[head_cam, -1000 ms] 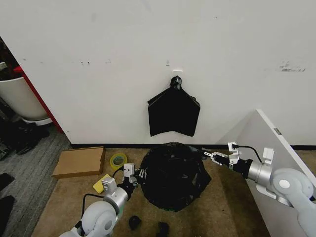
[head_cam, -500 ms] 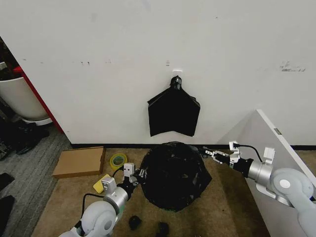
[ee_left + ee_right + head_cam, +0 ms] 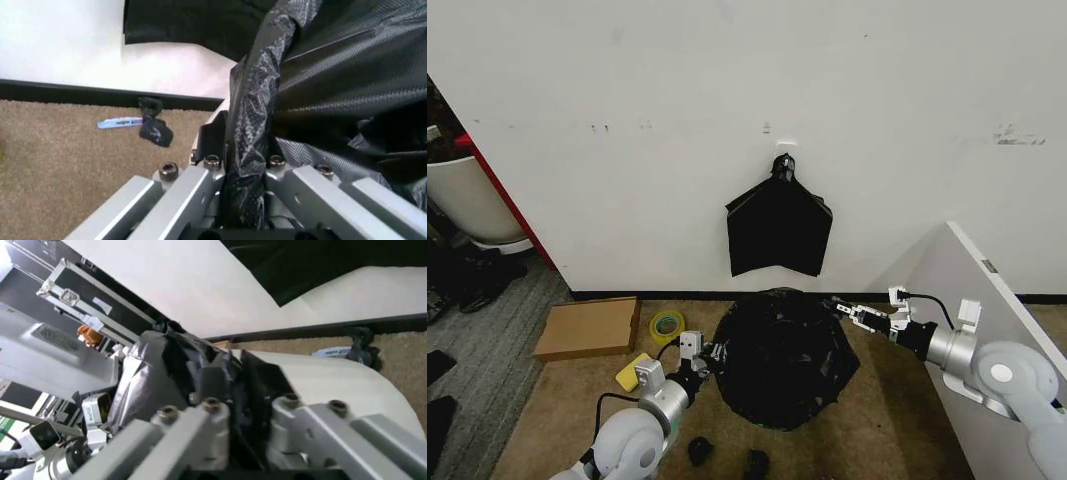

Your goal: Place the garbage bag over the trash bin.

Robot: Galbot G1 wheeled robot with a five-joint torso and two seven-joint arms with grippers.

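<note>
The garbage bag (image 3: 782,355) drapes over the trash bin (image 3: 333,385) on the carpet by the wall. The left gripper (image 3: 708,357) has its jaws pinching the bag's near-left edge; the right gripper (image 3: 845,311) pinches the film at the bag's right rim.

Light was even and fairly bright across the white wall (image 3: 627,120), with no hard shadows and only a soft shadow beside the white panel at the right of the head view. The garbage bag (image 3: 779,352) read as a near-featureless black mass from above, while in the left wrist view its crinkled film (image 3: 257,105) caught pale sheen. Both wrist views were soft and slightly blurred, the nearest metal parts most of all.
</note>
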